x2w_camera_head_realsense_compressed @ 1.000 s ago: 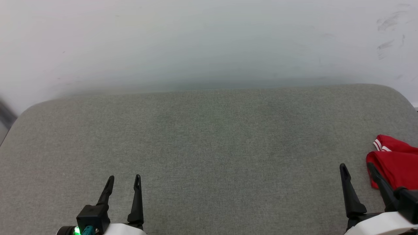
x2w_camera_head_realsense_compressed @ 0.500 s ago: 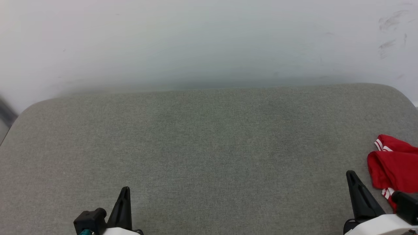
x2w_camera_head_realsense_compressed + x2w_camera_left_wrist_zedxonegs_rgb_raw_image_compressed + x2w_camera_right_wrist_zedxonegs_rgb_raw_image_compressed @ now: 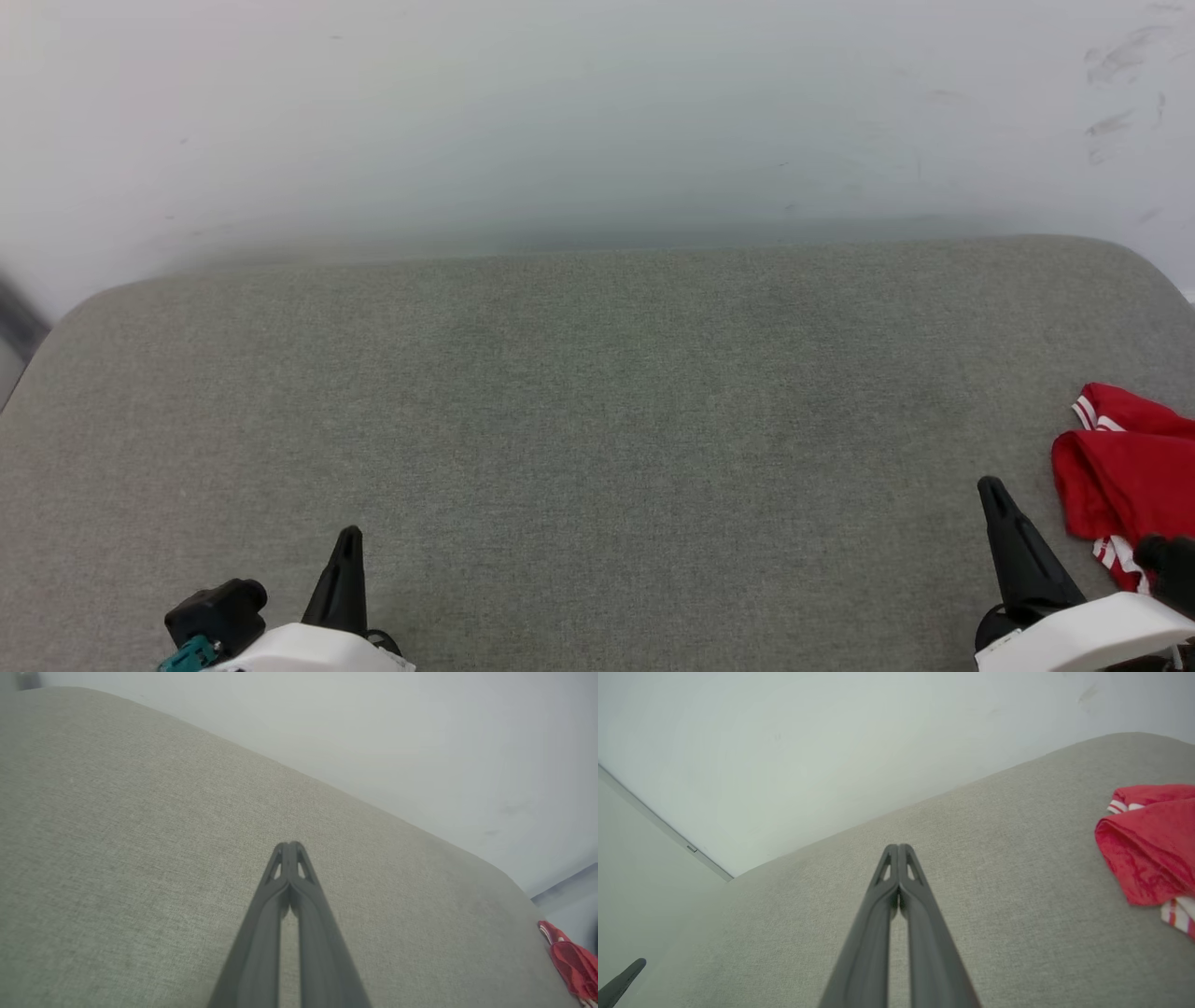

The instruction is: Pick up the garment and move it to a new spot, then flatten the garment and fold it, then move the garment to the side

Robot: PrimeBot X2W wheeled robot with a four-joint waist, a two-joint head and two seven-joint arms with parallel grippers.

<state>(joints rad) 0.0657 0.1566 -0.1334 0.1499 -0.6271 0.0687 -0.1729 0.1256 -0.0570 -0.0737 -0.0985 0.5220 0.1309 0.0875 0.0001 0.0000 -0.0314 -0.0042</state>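
The garment (image 3: 1125, 471) is red and folded, with red-and-white striped trim, lying at the right edge of the grey cushion (image 3: 597, 420). It also appears at the right of the right wrist view as the garment (image 3: 1148, 854) and at the far lower right of the left wrist view as the garment (image 3: 572, 961). My right gripper (image 3: 994, 495) stands shut just left of it, holding nothing; the fingertips (image 3: 899, 851) meet. My left gripper (image 3: 348, 539) is shut at the lower left, its fingertips (image 3: 289, 848) pressed together over bare cushion.
A pale wall (image 3: 597, 121) rises behind the cushion's far edge. The cushion's rounded corners fall away at far left and far right. The tip of my left gripper (image 3: 626, 973) pokes into the right wrist view's lower left corner.
Both grippers closed from open to shut. The left one drew back toward the bottom edge; the right one stays beside the garment.
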